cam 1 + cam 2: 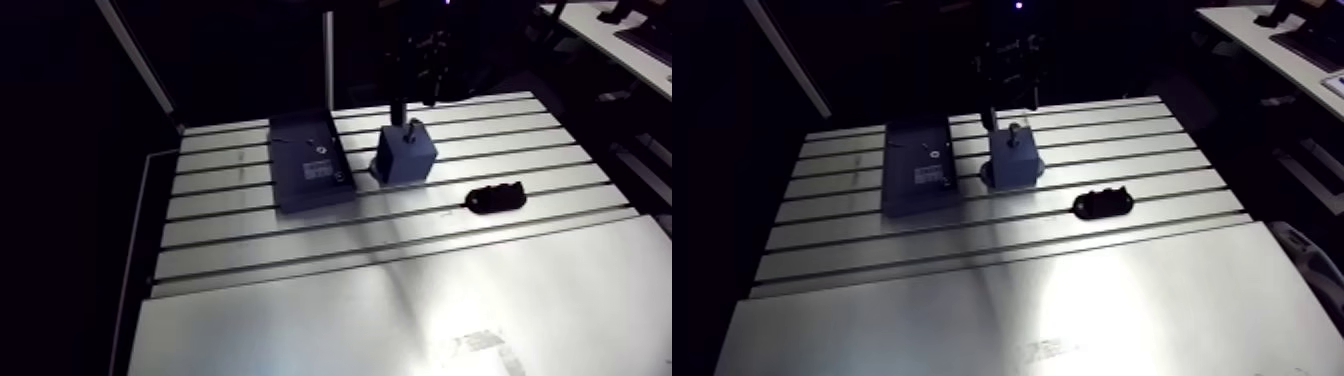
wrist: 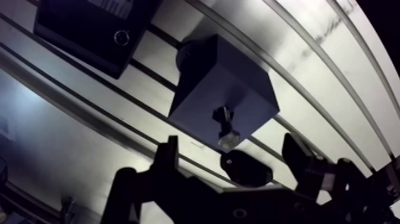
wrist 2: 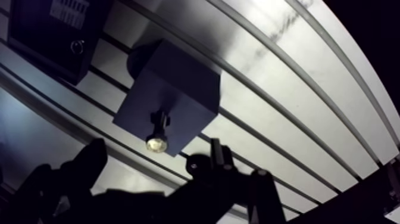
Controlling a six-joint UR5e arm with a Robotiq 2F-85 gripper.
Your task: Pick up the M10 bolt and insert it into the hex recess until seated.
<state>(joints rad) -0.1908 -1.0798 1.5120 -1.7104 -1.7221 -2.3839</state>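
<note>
A dark blue block (image 1: pixel 405 158) stands on the slotted table (image 1: pixel 400 250). The bolt (image 2: pixel 225 126) stands upright in the block's top face, its bright end pointing up at the wrist camera. My gripper (image 2: pixel 232 161) hangs just above the block, open. One finger (image 2: pixel 168 159) and the other finger (image 2: pixel 299 156) are spread wide on either side of the bolt and touch nothing. In the arm view the gripper (image 1: pixel 413 105) comes down right over the block, with the bolt (image 1: pixel 411 128) sticking up below it.
A flat dark box (image 1: pixel 310 160) with a label and a small round fitting lies just left of the block. A small black part (image 1: pixel 497 198) rests on the table to the block's right. A smooth metal sheet (image 1: pixel 400 320) covers the near table.
</note>
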